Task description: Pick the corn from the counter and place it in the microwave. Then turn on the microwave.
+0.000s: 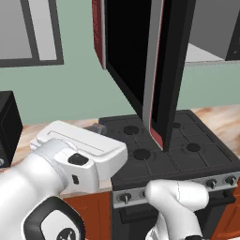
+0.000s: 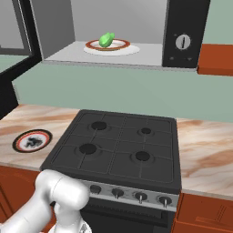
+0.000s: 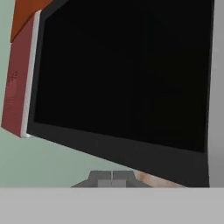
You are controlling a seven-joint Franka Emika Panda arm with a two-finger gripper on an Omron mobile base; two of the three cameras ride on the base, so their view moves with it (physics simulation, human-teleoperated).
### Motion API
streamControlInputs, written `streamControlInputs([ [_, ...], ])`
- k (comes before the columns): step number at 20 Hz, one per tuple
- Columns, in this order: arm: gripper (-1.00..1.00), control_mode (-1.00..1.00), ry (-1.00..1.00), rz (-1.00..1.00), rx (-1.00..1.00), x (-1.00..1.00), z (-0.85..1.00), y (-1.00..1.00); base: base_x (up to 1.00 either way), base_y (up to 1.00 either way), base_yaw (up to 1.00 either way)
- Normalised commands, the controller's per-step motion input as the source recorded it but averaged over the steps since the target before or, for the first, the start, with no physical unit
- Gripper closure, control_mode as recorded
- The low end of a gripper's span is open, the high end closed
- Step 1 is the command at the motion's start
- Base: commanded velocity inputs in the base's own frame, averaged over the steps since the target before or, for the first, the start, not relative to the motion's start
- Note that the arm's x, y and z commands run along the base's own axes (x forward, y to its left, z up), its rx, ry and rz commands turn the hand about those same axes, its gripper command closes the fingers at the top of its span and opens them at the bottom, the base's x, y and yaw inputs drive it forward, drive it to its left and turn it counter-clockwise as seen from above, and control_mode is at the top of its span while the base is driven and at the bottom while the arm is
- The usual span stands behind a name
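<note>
The gripper [image 3: 112,178] is closed tight, its two grey fingertips pressed together with nothing between them. In the hand view it points up at the glossy black face of the microwave door [image 3: 122,78], which hangs open just ahead of it, a sliver of marbled counter [image 3: 151,178] showing past the fingertips.

Beneath and beside the hand lies the black gas stovetop [image 2: 118,145], four burners on top and a row of knobs along its front edge. The beige, pink-veined counter runs off on both sides of it, over red-brown cabinets, with a pale green wall behind.

From the left base view the open door [image 1: 161,70] stands edge-on above the stove, blocking part of the look into the microwave [image 2: 113,32]; a smaller black box [image 1: 9,126] sits off to the left of the arm. The right base view looks straight into the grey cavity, above and beyond the hand: there the corn [image 2: 106,39] lies on a red-rimmed plate [image 2: 119,45], with the dial [image 2: 183,42] on the black panel to its right. A second round plate [image 2: 32,141] rests on the counter left of the stove.
</note>
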Motion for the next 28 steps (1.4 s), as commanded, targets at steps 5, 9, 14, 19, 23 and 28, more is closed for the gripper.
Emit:
streamControlInputs([
  [5, 1.0, -1.0, 0.0, -0.09, 0.0, 0.29, -0.08, 0.16, 0.0, 0.0, 0.0],
  [9, 1.0, -1.0, 0.0, -0.08, 0.0, 0.29, -0.07, 0.1, 0.0, 0.0, 0.0],
  [14, 1.0, -1.0, 0.0, -0.08, 0.0, 0.3, -0.06, 0.04, 0.0, 0.0, 0.0],
  [19, 1.0, -1.0, 0.0, -0.08, 0.0, 0.32, -0.05, 0.03, 0.0, 0.0, 0.0],
  [23, 1.0, -1.0, 0.0, -0.09, 0.0, 0.16, -0.03, 0.04, 0.0, 0.0, 0.0],
  [28, 1.0, -1.0, 0.0, -0.09, 0.0, 0.13, -0.01, 0.01, 0.0, 0.0, 0.0],
])
